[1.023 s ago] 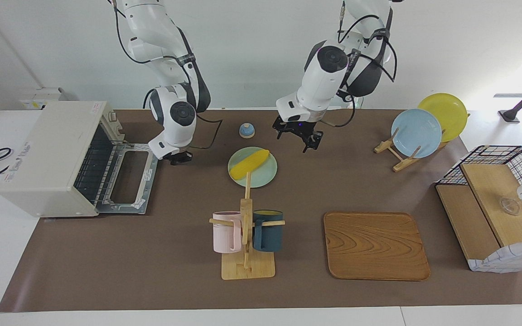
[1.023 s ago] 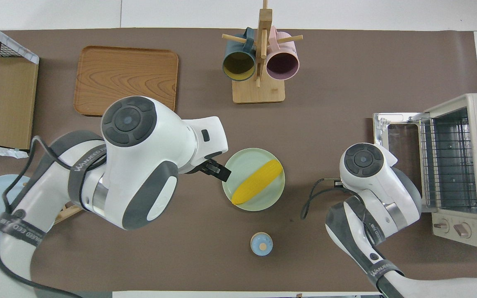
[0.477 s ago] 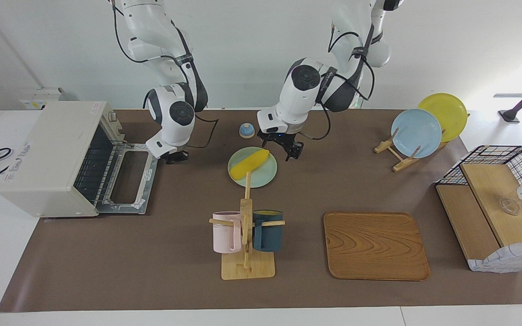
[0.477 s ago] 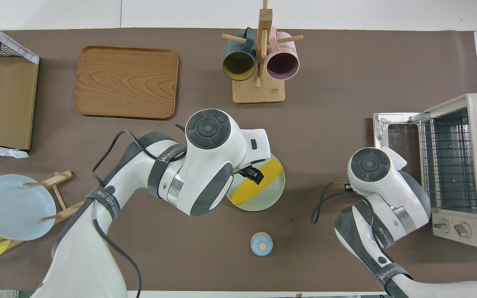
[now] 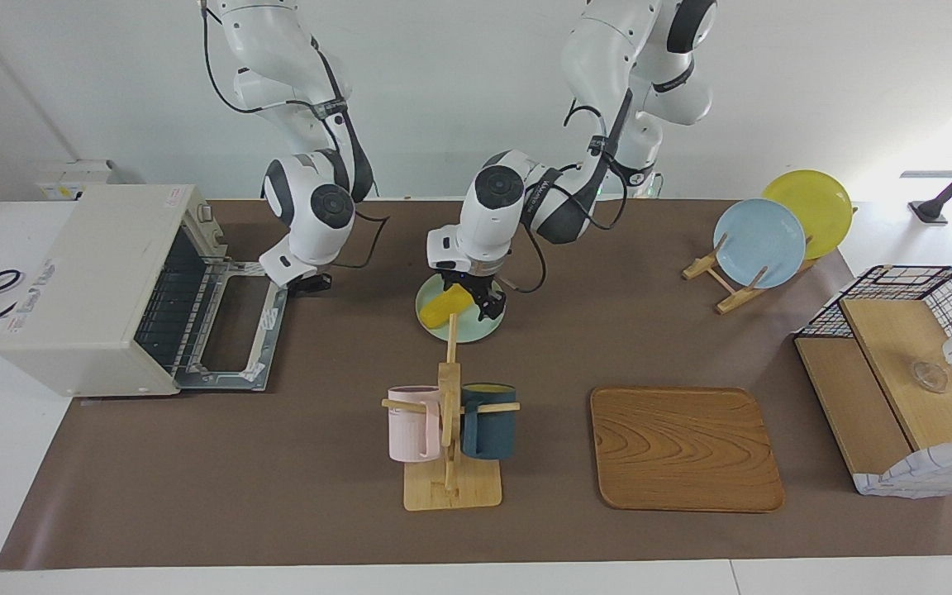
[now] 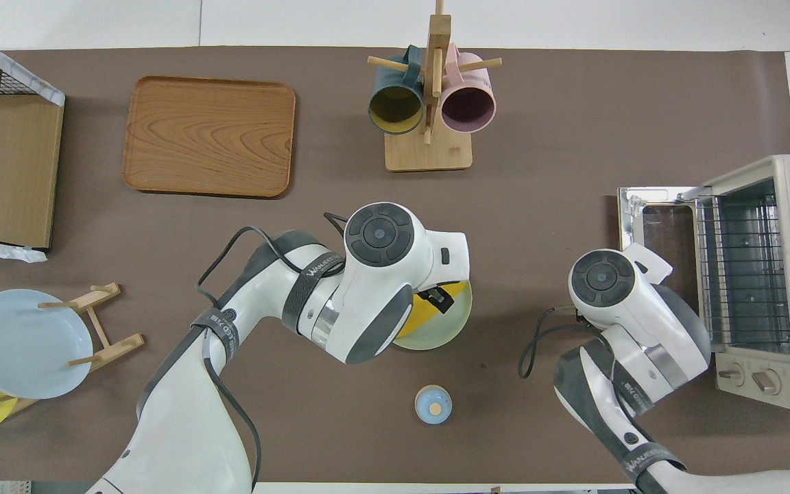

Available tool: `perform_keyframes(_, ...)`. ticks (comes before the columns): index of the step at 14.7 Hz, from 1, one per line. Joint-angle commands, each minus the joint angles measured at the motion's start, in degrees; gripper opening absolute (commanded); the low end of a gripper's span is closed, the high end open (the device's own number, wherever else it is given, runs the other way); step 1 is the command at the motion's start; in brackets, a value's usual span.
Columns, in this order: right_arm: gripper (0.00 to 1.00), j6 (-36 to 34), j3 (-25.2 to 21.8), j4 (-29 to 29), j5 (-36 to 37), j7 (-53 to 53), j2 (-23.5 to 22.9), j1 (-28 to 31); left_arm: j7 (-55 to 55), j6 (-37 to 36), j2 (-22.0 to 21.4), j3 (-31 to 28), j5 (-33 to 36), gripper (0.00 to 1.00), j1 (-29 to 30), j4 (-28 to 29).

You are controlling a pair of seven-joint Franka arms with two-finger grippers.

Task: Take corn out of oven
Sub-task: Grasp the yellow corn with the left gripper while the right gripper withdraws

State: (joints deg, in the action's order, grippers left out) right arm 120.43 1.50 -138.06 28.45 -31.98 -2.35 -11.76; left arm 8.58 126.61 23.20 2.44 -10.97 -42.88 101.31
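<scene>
Corn: it lies on the green plate, out of the oven. Only part of the yellow cob shows; the left arm hides the rest.
Left claw: it is down over the corn, with its fingers spread wide. One dark finger shows over the cob from above. The corn sits right under the claw. I cannot tell if the fingers touch it.
Right claw: it is squeezed tight with nothing in it. It waits just beside the oven's open door.
Oven: it stands at the right arm's end of the table. The door is folded down flat and the wire rack shows inside.
Plate: it is in the middle of the table, nearer to the robots than the mug rack.
Little blue knob: it sits near the plate, nearer to the robots.
</scene>
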Motion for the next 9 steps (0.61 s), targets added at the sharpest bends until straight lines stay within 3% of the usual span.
perform_keyframes(1,0.00,-5.18,-0.18,2.26,3.18,1.05,0.85,0.77,1.26,3.81,1.49,-0.95,-0.72,1.00,-2.20,0.99)
perform_keyframes(5,0.00,-12.04,0.08,7.53,5.56,2.88,1.38,0.68,3.20,5.22,0.79,-0.95,-0.63,1.00,-3.43,3.71)
perform_keyframes(8,0.00,-18.54,0.08,13.41,5.56,10.25,1.73,1.47,3.11,6.19,0.53,-0.95,-0.72,1.00,-4.31,4.85)
perform_keyframes(9,0.00,-20.22,0.00,14.65,5.47,12.54,2.17,1.56,3.11,6.28,0.53,-0.95,-0.72,0.94,-4.31,4.86)
